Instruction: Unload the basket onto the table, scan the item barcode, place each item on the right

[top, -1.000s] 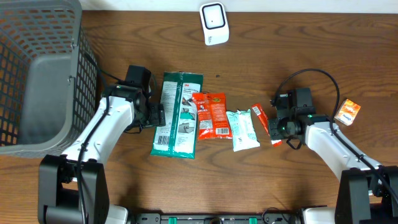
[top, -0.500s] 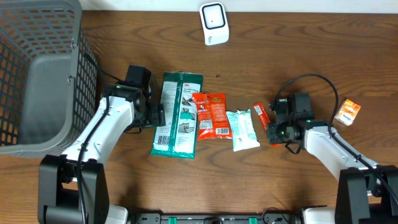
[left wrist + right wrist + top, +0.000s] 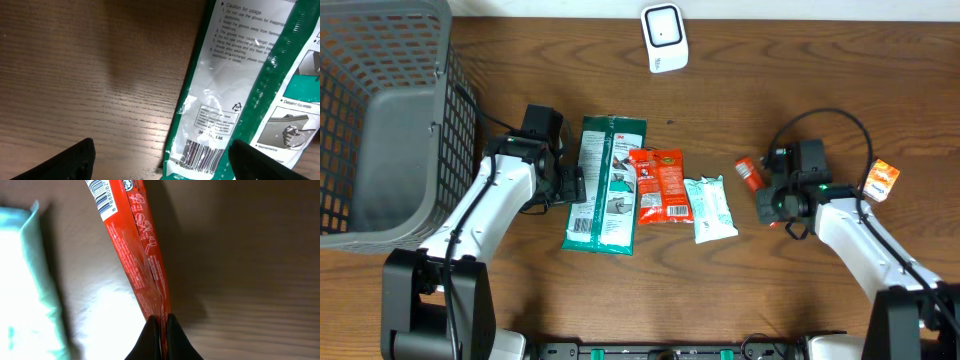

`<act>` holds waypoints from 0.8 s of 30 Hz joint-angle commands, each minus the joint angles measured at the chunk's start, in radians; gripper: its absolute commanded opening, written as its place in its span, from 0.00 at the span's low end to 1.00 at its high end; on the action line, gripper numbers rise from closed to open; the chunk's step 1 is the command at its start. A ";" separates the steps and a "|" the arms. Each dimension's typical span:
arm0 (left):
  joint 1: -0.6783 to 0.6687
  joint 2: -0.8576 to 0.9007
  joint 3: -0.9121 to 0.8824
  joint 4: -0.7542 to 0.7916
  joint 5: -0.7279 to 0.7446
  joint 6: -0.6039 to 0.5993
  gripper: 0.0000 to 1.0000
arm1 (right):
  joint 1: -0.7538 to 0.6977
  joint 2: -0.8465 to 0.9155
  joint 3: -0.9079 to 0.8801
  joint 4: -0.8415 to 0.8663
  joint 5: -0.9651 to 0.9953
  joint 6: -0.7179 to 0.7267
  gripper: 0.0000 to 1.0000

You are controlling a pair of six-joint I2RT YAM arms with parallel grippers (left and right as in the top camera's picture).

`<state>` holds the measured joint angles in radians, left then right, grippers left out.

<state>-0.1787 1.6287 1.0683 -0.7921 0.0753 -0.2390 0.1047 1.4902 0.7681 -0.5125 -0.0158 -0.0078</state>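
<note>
The right gripper (image 3: 161,328), nearest in the right wrist view, is pinched fully shut on one end of a thin red packet (image 3: 136,255), the item to be scanned. The packet runs away from the fingertips over the wooden table (image 3: 820,80), and a barcode (image 3: 104,199) is printed at its far end. A pale teal pack (image 3: 27,285) lies just beside it on the left.

In the left wrist view, the left gripper (image 3: 162,160) stands wide open and holds nothing. Its two dark fingers (image 3: 75,161) straddle the lower edge of a green and white glove pack (image 3: 225,85), where a second barcode (image 3: 196,159) shows.

From overhead, a row of goods lies between the arms: the glove pack, an orange pouch (image 3: 658,185), the teal pack, then the red packet's free end. The right arm's body hides the gripped end. A small orange box (image 3: 879,181) sits at far right.

Only the overhead view shows the grey basket (image 3: 380,130) at far left and the white scanner (image 3: 663,38) at the far edge. Only the wrist views make the barcodes readable.
</note>
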 commanded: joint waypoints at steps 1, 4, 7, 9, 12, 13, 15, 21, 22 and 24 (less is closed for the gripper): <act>0.000 -0.001 0.004 -0.003 -0.009 -0.003 0.86 | 0.015 -0.033 0.029 -0.005 0.285 0.023 0.01; 0.000 -0.001 0.004 -0.003 -0.008 -0.003 0.86 | 0.037 -0.032 0.029 -0.006 0.459 0.058 0.01; 0.000 -0.001 0.004 -0.003 -0.008 -0.003 0.86 | 0.063 -0.031 0.029 -0.020 0.588 0.096 0.01; 0.000 -0.001 0.004 -0.003 -0.008 -0.003 0.86 | 0.090 -0.031 0.028 -0.031 0.667 0.122 0.01; 0.000 -0.001 0.004 -0.003 -0.008 -0.003 0.86 | 0.143 -0.023 0.028 -0.038 0.749 0.135 0.01; 0.000 -0.001 0.004 -0.003 -0.008 -0.003 0.86 | 0.161 -0.014 0.028 -0.037 0.772 0.135 0.01; 0.000 -0.001 0.004 -0.003 -0.008 -0.003 0.86 | 0.200 0.015 0.028 -0.038 0.836 0.135 0.01; 0.000 -0.001 0.004 -0.003 -0.008 -0.003 0.86 | 0.288 0.156 0.028 -0.029 1.012 0.134 0.01; 0.000 -0.001 0.004 -0.003 -0.009 -0.003 0.86 | 0.294 0.174 0.028 -0.025 1.027 0.134 0.01; 0.000 -0.001 0.004 -0.003 -0.008 -0.003 0.86 | 0.308 0.219 0.028 -0.013 1.064 0.134 0.01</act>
<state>-0.1787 1.6287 1.0683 -0.7921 0.0753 -0.2394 0.3916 1.6627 0.7853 -0.5346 0.9054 0.1032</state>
